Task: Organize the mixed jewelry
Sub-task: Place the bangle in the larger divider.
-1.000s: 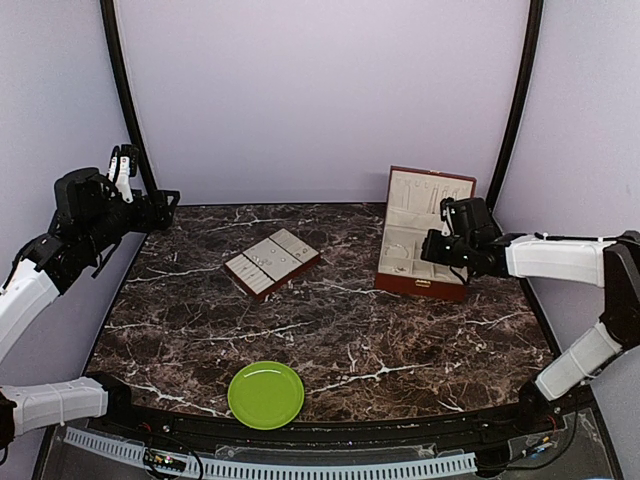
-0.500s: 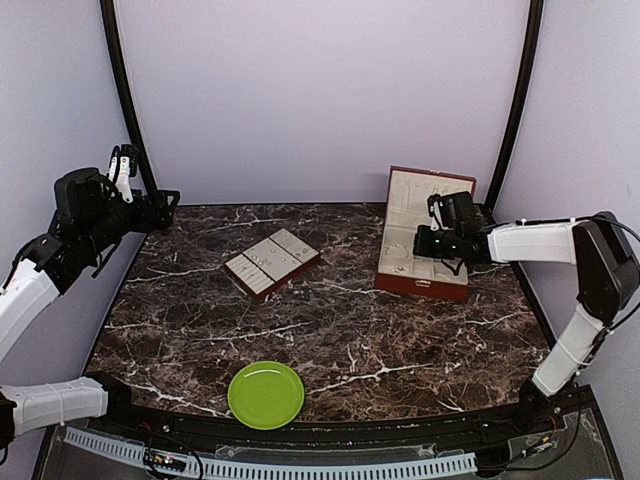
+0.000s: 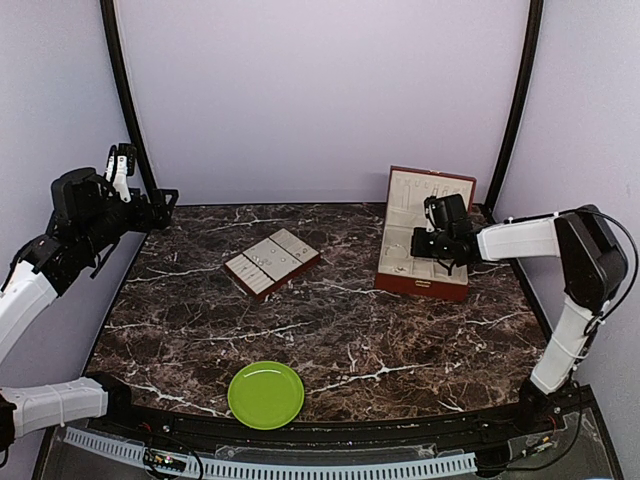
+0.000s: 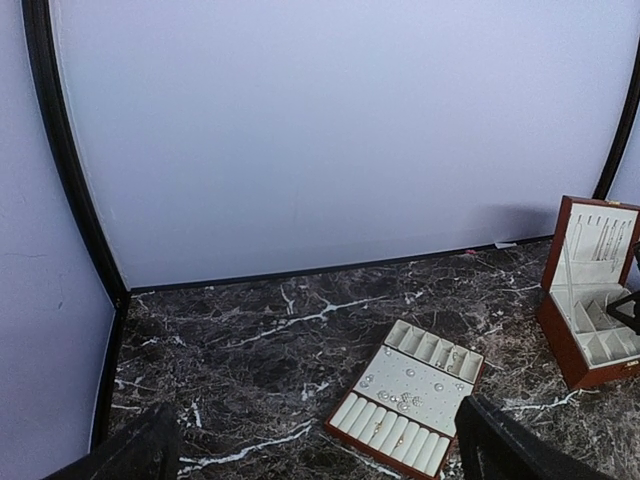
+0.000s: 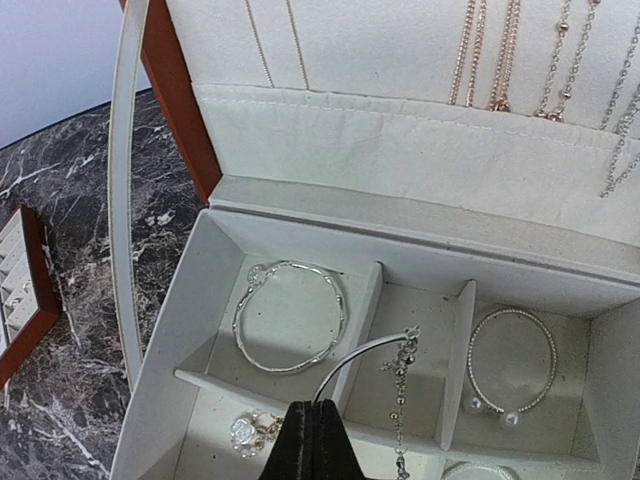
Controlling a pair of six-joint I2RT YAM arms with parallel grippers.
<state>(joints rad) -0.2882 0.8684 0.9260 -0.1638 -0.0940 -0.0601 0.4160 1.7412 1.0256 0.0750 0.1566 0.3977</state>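
Dark marbled bench [image 3: 330, 330] carries the open box [image 3: 425, 286] at the right of the overhead view, and your right end effector [image 5: 313, 412] hangs just above its compartments, pinched together on a thin silvery bracelet [image 5: 360, 355] at the lower centre of the wrist view. You hold only the tip of that wire, so it may swivel or slip out if you move sharply. Its beaded chain [image 5: 400, 390] dangles beside the divider [image 5: 365, 300]. If you drag sideways, it could hook there or tangle with the bangle [image 5: 290, 315] lying in the left compartment. Watch the necklaces [image 5: 495, 50] hanging in the lid at the top of the frame too. More of the mixed jewelry sits in the tray [image 3: 290, 247] at mid-bench. Your left end effector [image 4: 320, 440] stands wide apart at the upper left, holding nothing
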